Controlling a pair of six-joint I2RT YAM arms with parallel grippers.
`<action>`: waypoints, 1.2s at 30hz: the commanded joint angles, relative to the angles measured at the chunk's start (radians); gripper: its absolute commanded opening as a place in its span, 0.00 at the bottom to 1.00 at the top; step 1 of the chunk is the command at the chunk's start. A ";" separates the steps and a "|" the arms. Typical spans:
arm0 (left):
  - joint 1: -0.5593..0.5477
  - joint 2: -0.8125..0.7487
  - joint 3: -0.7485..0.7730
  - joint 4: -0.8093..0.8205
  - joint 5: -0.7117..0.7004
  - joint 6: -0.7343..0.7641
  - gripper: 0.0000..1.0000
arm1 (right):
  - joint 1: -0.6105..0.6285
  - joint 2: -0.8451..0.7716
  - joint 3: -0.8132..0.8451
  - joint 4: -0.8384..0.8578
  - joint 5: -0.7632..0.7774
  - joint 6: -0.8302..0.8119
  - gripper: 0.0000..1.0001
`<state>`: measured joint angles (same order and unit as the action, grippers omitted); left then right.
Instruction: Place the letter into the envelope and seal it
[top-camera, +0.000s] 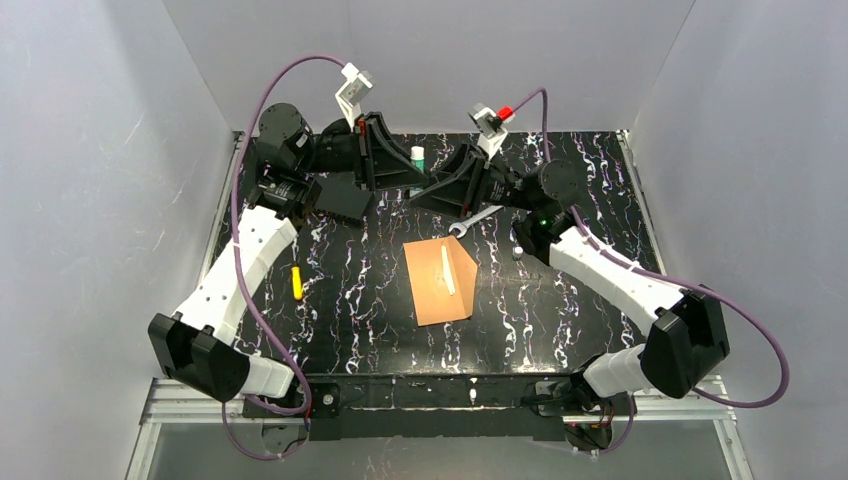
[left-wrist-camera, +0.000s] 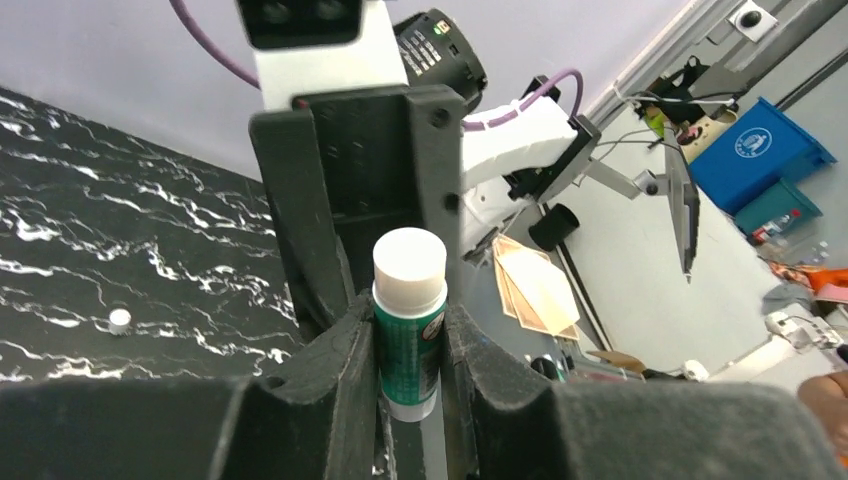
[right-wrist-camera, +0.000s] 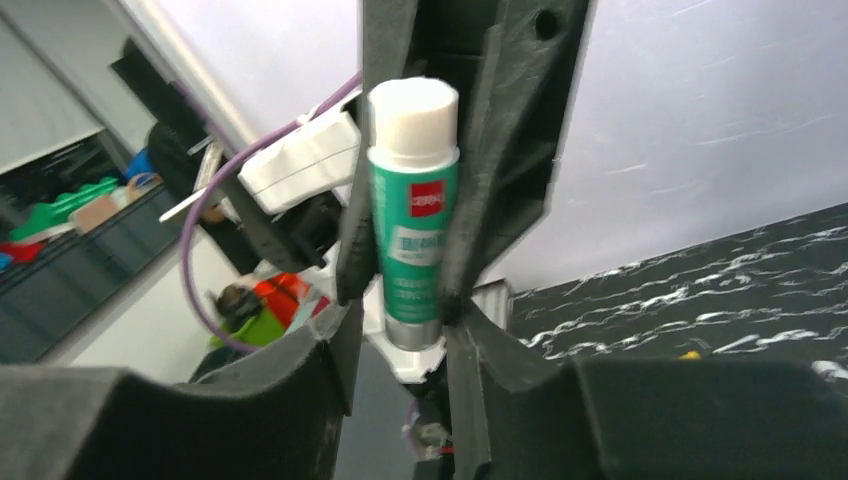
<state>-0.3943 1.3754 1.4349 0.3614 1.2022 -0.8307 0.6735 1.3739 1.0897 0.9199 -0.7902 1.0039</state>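
The orange-brown envelope (top-camera: 440, 282) lies flat at the table's middle with a thin cream strip (top-camera: 447, 270) on it. It does not show in the left wrist view (left-wrist-camera: 540, 292). The letter as a bordered sheet is not in view. My left gripper (top-camera: 403, 165) is shut on a green glue stick (top-camera: 417, 157) with a white cap, held upright at the back of the table (left-wrist-camera: 410, 330). My right gripper (top-camera: 432, 192) faces it from the right. Its jaws are apart around the stick's lower end (right-wrist-camera: 413, 300), with a gap on one side.
A flat black rectangular object (top-camera: 345, 200) lies under the left wrist. A yellow item (top-camera: 296, 283) lies at the left. A silver wrench-like tool (top-camera: 476, 220) and a small white piece (top-camera: 518, 252) lie near the right arm. White walls enclose the table.
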 joint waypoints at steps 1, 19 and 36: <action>-0.003 0.009 0.019 0.031 -0.039 0.017 0.00 | 0.022 -0.025 0.111 -0.130 -0.076 -0.100 0.60; -0.005 -0.180 -0.234 -0.040 -0.763 -0.180 0.00 | 0.141 -0.051 0.111 -0.573 0.712 -0.380 0.68; -0.005 -0.183 -0.231 -0.092 -0.725 -0.161 0.00 | 0.141 -0.037 0.169 -0.554 0.700 -0.379 0.54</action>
<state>-0.3985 1.2137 1.1976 0.2687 0.4599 -0.9985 0.8131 1.3361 1.2160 0.3161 -0.0780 0.6258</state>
